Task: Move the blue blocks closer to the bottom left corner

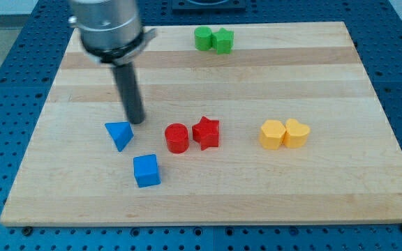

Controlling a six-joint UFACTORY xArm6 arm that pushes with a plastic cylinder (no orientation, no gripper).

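- Wooden board [271, 181] on blue pegboard.
- No claw, just a bare rod: my tip [137, 121] sits just top-right of the blue triangular block [119, 134].
- Blue cube [146, 170] lies nearer the bottom-left corner.

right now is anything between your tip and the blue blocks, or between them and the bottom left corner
Nothing visible. My tip sits just to the upper right of the blue triangular block, with the blue cube below it. The wooden board between both blocks and the bottom left corner holds no other block.
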